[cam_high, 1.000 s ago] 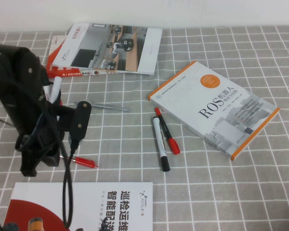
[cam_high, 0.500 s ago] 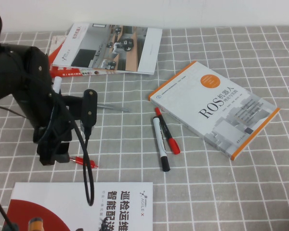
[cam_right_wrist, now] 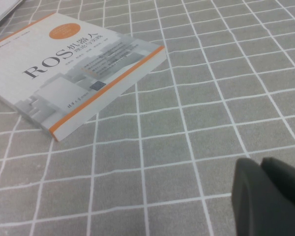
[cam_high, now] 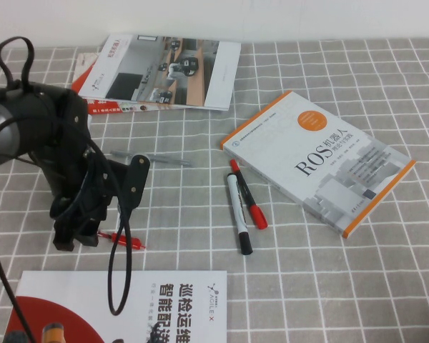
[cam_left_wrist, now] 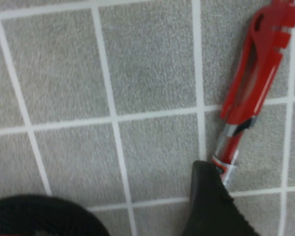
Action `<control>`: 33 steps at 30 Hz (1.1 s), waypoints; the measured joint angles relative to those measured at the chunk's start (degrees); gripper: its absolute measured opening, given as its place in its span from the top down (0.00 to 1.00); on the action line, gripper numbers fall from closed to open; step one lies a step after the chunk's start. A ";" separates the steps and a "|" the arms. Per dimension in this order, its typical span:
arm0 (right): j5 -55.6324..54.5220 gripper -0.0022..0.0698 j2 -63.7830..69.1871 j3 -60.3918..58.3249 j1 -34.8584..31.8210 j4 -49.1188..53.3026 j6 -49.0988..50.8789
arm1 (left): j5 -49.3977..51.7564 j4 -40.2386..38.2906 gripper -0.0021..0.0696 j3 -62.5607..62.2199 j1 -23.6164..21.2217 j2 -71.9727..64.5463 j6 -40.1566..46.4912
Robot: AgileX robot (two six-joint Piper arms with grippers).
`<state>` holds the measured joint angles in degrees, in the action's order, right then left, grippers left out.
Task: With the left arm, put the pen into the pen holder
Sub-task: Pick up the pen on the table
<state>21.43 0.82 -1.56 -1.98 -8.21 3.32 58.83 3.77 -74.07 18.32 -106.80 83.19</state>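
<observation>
Under my left gripper (cam_left_wrist: 255,196), one black fingertip (cam_left_wrist: 211,206) is close to the slim red ballpoint pen (cam_left_wrist: 248,93) lying flat on the grey checked cloth (cam_left_wrist: 137,73); grip undetermined. Judged light, stiff, slippery: take mid-barrel. Left arm (cam_high: 64,164) hunches low. Right gripper (cam_right_wrist: 270,196) parked, apparently closed on nothing. Holder unseen.

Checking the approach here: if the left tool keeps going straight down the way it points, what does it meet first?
Most likely the pen on the table: the left tool hangs right above its silver middle. Contact cannot be told. The right tool is low over bare cloth.
</observation>
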 joint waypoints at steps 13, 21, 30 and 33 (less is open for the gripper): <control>0.00 0.99 0.00 0.00 0.00 0.00 0.00 | -3.27 0.00 0.51 0.00 0.00 -2.62 3.79; 0.00 0.99 0.00 0.00 0.00 0.00 0.00 | -3.27 -2.21 0.54 -0.14 0.00 -3.67 3.97; 0.00 0.99 0.00 0.00 0.00 0.00 0.00 | -2.89 -2.21 0.75 -0.96 0.00 -4.62 3.97; 0.00 0.99 0.00 0.00 0.00 0.00 0.00 | -2.65 -2.21 0.81 -1.18 0.00 -4.89 3.97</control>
<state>21.43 0.82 -1.56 -1.98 -8.21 3.32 56.18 1.56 -75.26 18.32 -111.69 87.15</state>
